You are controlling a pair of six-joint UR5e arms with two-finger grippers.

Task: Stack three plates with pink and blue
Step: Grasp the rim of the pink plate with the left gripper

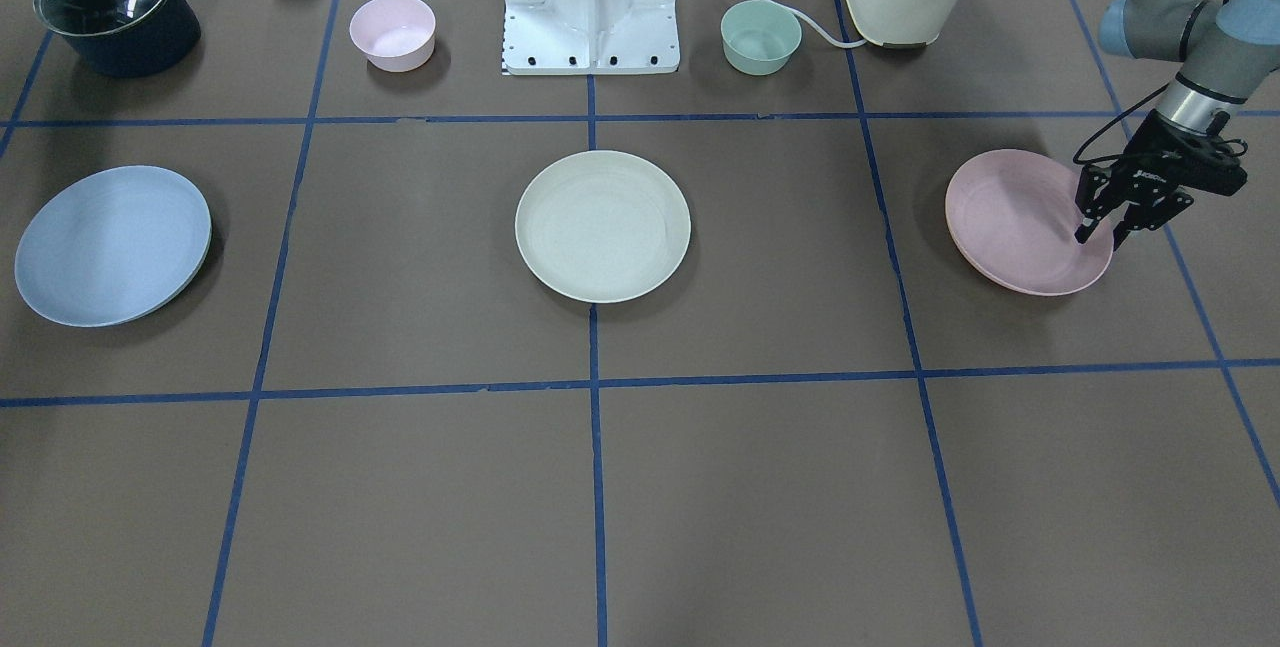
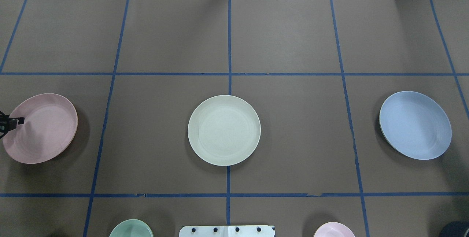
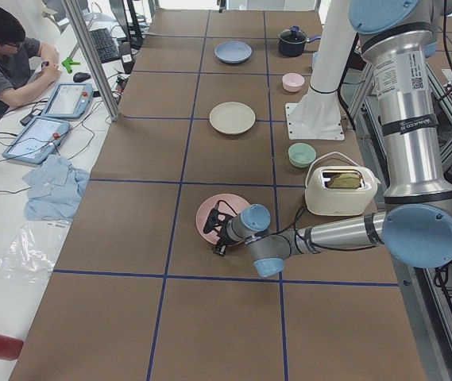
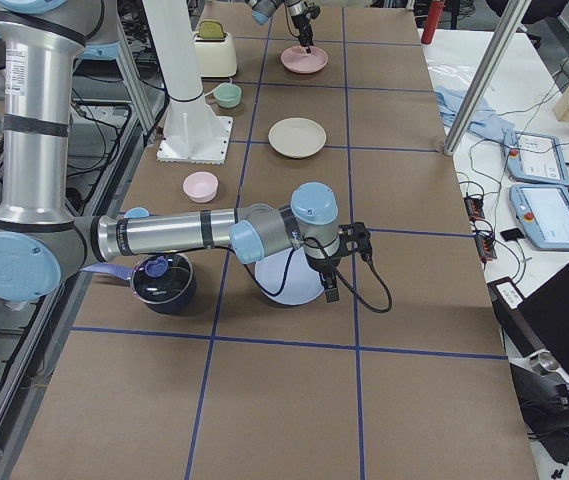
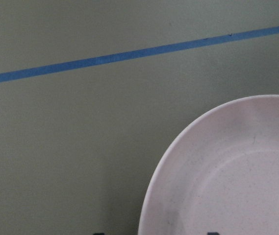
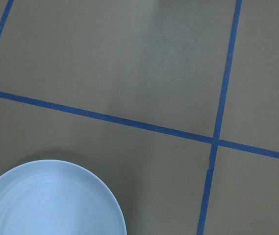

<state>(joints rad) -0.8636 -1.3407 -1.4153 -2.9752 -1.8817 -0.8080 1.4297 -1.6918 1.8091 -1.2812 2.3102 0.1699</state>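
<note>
Even overhead light — soft shadows, wrist views dimmer.

the pink plate at the left was pastel pink, the middle plate pale cream, the blue plate at the right pastel light blue. the table was brown, crossed by a grid of blue tape lines. the left gripper was black.

Matt plastic plates; smooth brown table; glossy glass-lidded pot
</note>
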